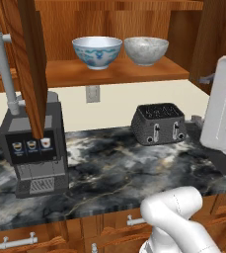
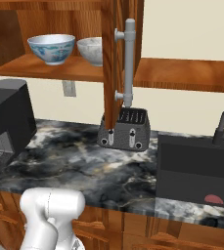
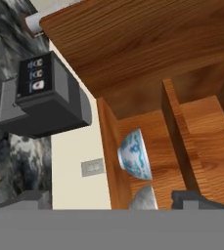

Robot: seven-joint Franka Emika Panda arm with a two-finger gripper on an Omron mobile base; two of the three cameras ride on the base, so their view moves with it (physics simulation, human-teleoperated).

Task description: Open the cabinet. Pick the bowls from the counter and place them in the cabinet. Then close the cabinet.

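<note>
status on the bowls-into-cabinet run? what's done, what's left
Done: the cabinet stands open, and both the blue-patterned bowl and the speckled bowl sit side by side on its shelf. In hand: nothing; the gripper is open and empty. Left: swing the doors shut by their grey handles.

I'm working in a home kitchen. A long dark marble counter with pale veining (image 1: 109, 168) runs above reddish-brown wooden drawers with horizontal grey handles (image 1: 18, 241). Toward its back edge stand a black four-slot toaster (image 1: 159, 123) and, near the left end, a dark grey coffee machine with three cup buttons (image 1: 33, 148). Above, an open reddish-brown wooden wall cabinet (image 1: 114, 71) shelves a white bowl with blue pattern (image 1: 96, 51) beside a speckled grey stone-like bowl (image 1: 145, 50). A dark sink basin (image 2: 194, 168) sits at the counter's right end.
</note>
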